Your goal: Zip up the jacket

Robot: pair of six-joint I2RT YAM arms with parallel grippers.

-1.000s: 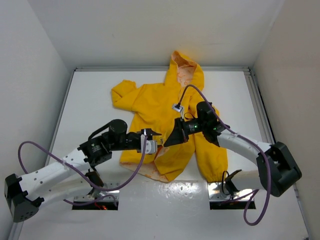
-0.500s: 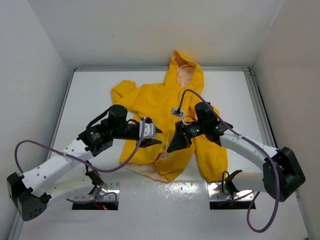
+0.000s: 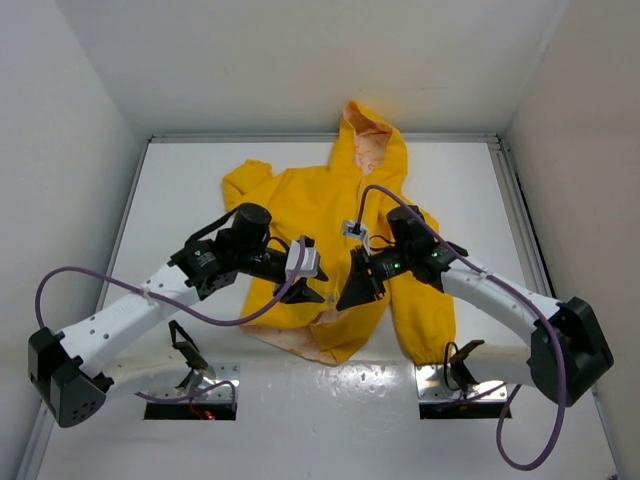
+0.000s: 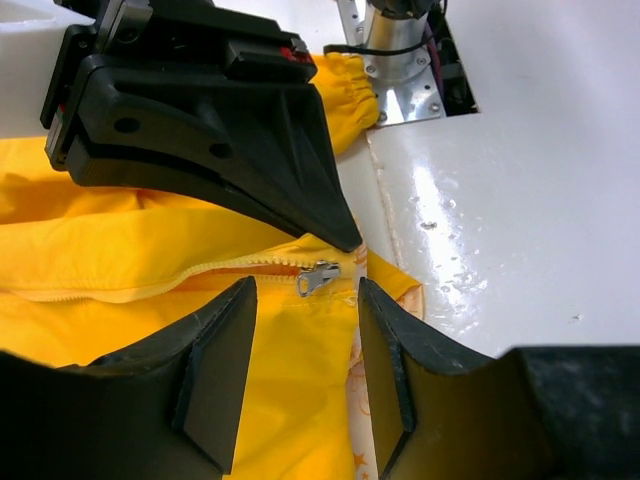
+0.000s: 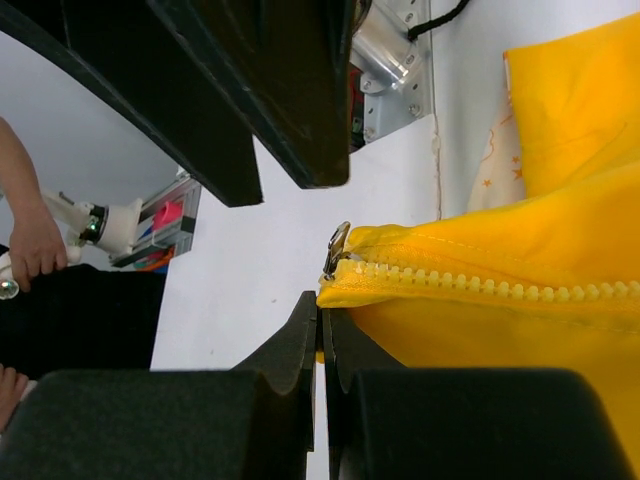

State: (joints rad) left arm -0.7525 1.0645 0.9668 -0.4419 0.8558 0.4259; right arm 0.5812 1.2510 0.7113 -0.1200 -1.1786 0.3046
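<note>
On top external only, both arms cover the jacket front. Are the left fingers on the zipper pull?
Observer: No. The left wrist view shows the left gripper open. The zipper pull is just beyond its fingertips, untouched.
Operator: Right side holding anything?
Observer: Yes. In the right wrist view the right gripper is shut on the edge of the jacket, right beside the pull.
Operator: Where on the zipper is the pull?
Observer: At the hem end. The teeth run away from it in one line. I can't tell whether they are joined.
</note>
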